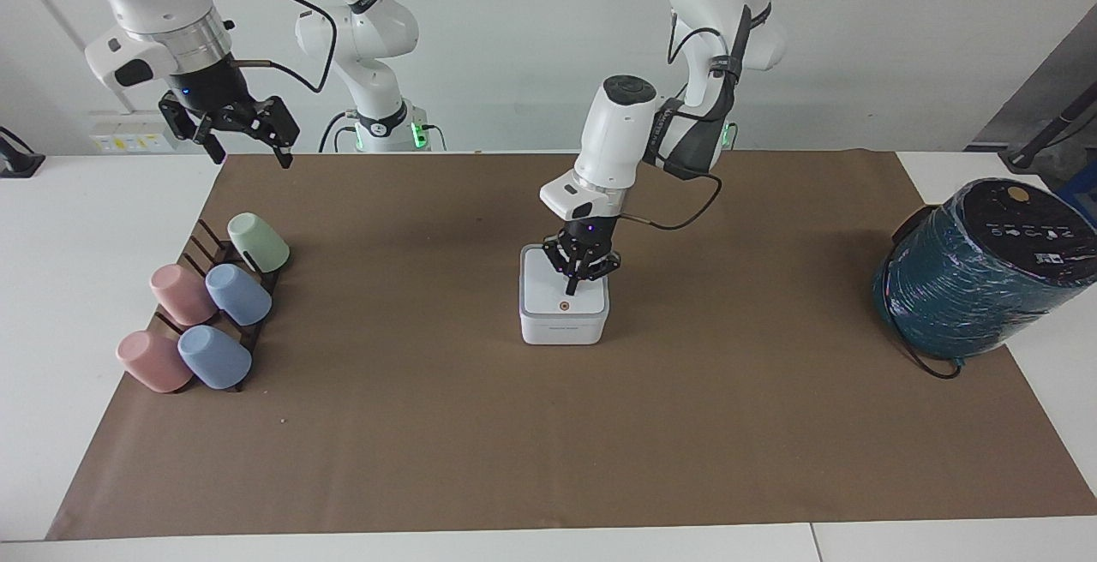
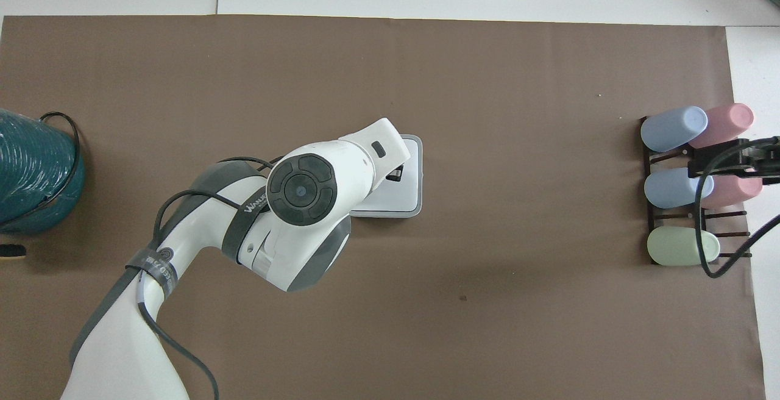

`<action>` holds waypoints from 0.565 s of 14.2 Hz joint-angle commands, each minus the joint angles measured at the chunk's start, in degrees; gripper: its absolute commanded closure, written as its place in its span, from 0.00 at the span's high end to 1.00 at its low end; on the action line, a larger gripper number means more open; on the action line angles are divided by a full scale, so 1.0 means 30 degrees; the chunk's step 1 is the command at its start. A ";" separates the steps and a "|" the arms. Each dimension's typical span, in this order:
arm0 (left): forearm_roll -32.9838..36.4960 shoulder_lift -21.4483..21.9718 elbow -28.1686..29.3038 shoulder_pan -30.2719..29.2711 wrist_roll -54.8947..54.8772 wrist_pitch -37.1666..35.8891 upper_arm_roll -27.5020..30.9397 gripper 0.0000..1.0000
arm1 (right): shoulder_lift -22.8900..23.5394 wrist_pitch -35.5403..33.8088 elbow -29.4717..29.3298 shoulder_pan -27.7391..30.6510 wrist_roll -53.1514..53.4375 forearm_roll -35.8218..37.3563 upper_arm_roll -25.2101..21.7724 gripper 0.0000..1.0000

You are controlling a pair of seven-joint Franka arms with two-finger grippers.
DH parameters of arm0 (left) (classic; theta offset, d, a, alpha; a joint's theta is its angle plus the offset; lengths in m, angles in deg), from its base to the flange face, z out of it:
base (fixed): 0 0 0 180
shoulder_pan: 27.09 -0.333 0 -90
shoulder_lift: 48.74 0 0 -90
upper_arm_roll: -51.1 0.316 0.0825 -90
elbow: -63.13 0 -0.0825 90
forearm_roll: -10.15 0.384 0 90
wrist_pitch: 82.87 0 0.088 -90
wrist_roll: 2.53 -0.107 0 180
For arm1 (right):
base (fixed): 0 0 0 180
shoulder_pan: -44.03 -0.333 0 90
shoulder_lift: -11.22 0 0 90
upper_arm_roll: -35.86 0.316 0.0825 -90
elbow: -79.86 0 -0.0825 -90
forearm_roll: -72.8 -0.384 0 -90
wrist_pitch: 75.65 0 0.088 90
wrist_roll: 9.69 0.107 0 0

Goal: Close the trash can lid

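Trash can (image 1: 563,329) — small white plastic cube with rounded corners and faint grey lettering on its front; stood near the middle of the brown paper sheet (image 1: 548,425) that covered the table.

Lid (image 1: 561,298) — square, white, grey-rimmed, a small orange-brown dot on top; lay flat and closed on the trash can.

Left gripper (image 1: 572,289) — black, two-fingered, on a white arm reaching out over the trash can; its fingers were pressed together to a single point, tip down on the lid just on the robots' side of the dot, pinching nothing. From overhead the arm's wrist hid most of the lid, only its edge toward the right arm's end (image 2: 414,174) showing.

Right gripper (image 1: 248,140) — black, fingers spread apart, holding nothing; hung in the air over the paper's corner, well apart from the trash can toward the right arm's end, waiting.

Cup rack (image 1: 199,245) — dark slatted frame on the paper, well apart from the trash can toward the right arm's end; carried five smooth matte cups lying tilted: one pale green (image 1: 257,242), two pink (image 1: 182,293), two blue (image 1: 237,294).

Teal cylinder (image 1: 977,275) — large, wrapped in glossy ribbed teal film, black top, leaning — at the paper's edge, well apart from the trash can toward the left arm's end, a black cord (image 1: 930,363) looped at its foot.
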 commanded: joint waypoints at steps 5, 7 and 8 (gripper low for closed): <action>0.0336 0.4478 0.0862 -0.2537 -0.0497 -0.6549 -0.0008 0.03 | -0.0225 -0.0275 0.0045 0.0067 0.0241 0.0039 0.0097 1.00; 0.0336 0.5505 0.1242 -0.3856 -0.2248 -0.7609 -0.0008 0.58 | -0.0225 -0.0275 0.0045 0.0067 0.0241 0.0039 0.0097 1.00; 0.0336 0.5887 0.1331 -0.4500 -0.3331 -0.8194 0.0021 0.95 | -0.0225 -0.0275 0.0045 0.0067 0.0241 0.0039 0.0097 1.00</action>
